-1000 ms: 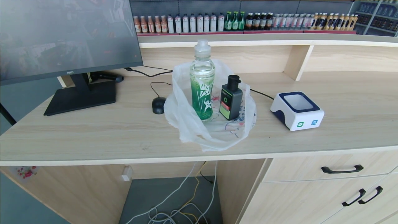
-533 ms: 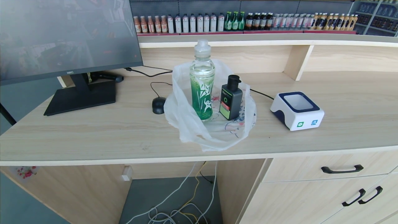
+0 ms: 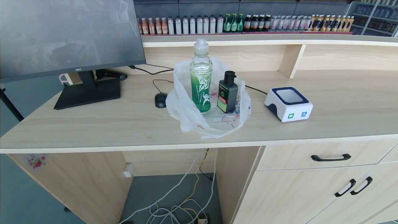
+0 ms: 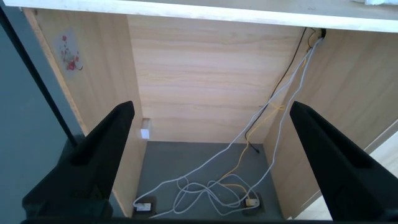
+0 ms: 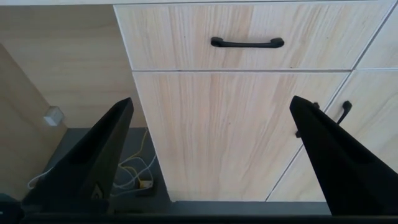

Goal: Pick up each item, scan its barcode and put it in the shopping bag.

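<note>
The fingers (image 4: pixel 102 155) of the left gripper (image 4: pixel 211 107) are held spread wide with nothing between them, facing a wooden recess where loose cables (image 4: pixel 205 190) lie on the floor, and the fingers (image 5: pixel 93 162) of the right gripper (image 5: pixel 211 102) are likewise spread and unladen before a drawer front with a black handle (image 5: pixel 247 43). On the worktop (image 3: pixel 93 124) a white shopping bag (image 3: pixel 182 107) is seen lying open, with a green-labelled drink bottle (image 3: pixel 201 84) and a dark pump bottle (image 3: pixel 228 96) standing upright side by side inside it. A white and blue barcode scanner (image 3: pixel 288 104) is set near the bag on the robot's right, a black mouse (image 3: pixel 160 100) on its left.
</note>
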Controlling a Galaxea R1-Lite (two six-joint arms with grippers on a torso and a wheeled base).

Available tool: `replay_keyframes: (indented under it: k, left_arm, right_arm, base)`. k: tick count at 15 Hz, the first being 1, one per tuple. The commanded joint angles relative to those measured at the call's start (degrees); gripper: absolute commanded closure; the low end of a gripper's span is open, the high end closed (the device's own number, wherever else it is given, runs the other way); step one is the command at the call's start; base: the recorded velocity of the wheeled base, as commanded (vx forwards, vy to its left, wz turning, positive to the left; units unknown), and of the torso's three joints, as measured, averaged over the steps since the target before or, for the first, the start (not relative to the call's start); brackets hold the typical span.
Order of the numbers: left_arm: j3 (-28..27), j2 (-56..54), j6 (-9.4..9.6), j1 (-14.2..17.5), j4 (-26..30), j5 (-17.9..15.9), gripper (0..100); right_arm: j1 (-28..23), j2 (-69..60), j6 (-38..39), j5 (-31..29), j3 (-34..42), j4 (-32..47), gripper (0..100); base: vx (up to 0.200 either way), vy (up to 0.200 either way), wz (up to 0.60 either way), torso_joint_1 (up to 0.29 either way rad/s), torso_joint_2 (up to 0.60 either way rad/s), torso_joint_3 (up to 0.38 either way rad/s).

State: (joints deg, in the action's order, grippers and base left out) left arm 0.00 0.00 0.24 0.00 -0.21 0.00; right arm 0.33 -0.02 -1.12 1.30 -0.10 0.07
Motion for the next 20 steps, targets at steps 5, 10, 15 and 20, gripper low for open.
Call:
replay_keyframes:
  k: [5, 10, 15, 20]
  left_arm:
    - [0.0, 0.0, -0.24, 0.0, 0.0, 0.0, 0]
    - [0.0, 0.0, -0.42, 0.0, 0.0, 0.0, 0]
    - [0.0, 0.0, -0.6, 0.0, 0.0, 0.0, 0]
    - [0.0, 0.0, -0.68, 0.0, 0.0, 0.1, 0]
  right_arm:
    - [0.0, 0.0, 0.0, 0.0, 0.0, 0.0, 0]
    - [0.0, 0.0, 0.0, 0.0, 0.1, 0.0, 0]
    - [0.0, 0.0, 0.1, -0.1, 0.0, 0.0, 0]
    - [0.0, 0.0, 0.2, -0.1, 0.0, 0.0, 0]
  base:
    - [0.0, -0.2, 0.0, 0.008, 0.01, 0.0]
    - [0.0, -0.2, 0.0, 0.004, 0.0, 0.0]
    - [0.0, -0.2, 0.0, 0.001, 0.0, 0.0]
    - [0.0, -0.2, 0.0, 0.004, 0.0, 0.002]
